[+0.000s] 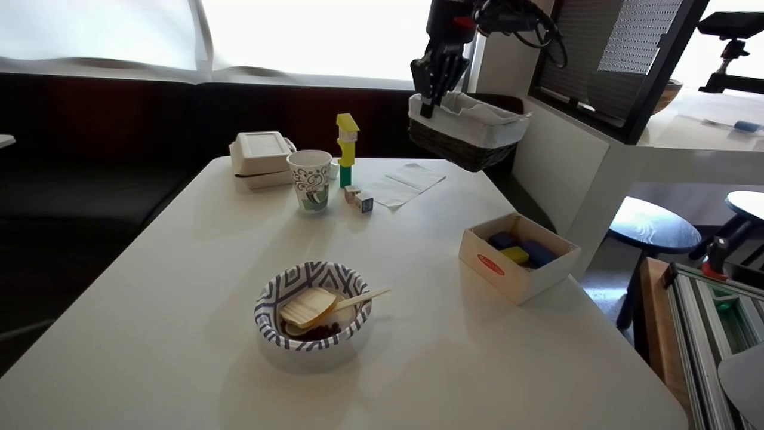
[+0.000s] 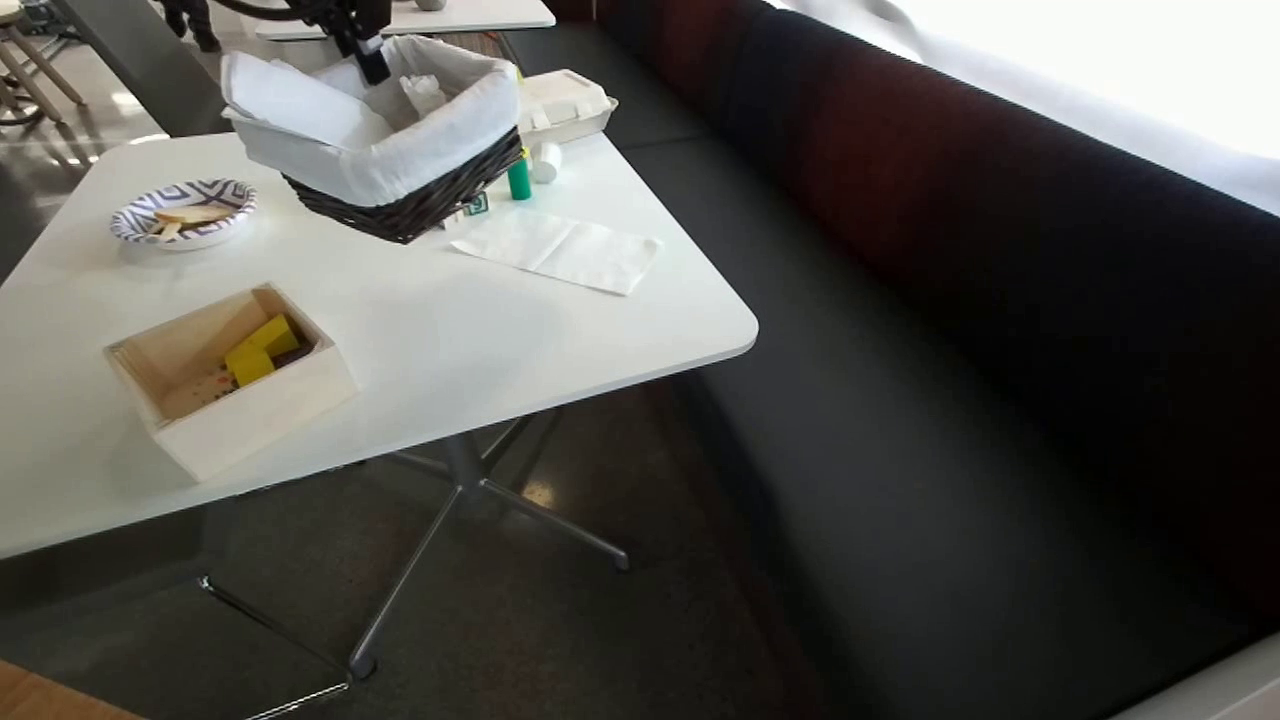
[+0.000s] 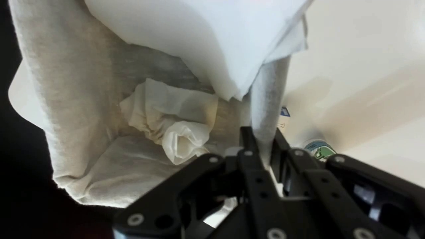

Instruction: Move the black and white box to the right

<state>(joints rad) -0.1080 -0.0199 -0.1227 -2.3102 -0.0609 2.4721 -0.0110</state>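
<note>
Holds the dark woven rectangular basket lined with white cloth [image 1: 462,136] up in the air over the smooth white table [image 1: 418,364], mid-transfer by the look of it. Pinches a single side wall in the black two-fingered gripper [image 3: 262,142], with fingers close together and just the lined edge between; hard to tell through the cloth whether also biting on the weave. Leans with one corner low, probably from hanging by that wall alone. Bears crumpled white paper [image 3: 182,106] inside, apt to slide with the lean. Hangs low, unlikely to clear the upright yellow-and-green block tower [image 1: 346,149]. Calls next, presumably, for level, gentle lowering to the right, off the flat white napkin [image 2: 575,255].
</note>
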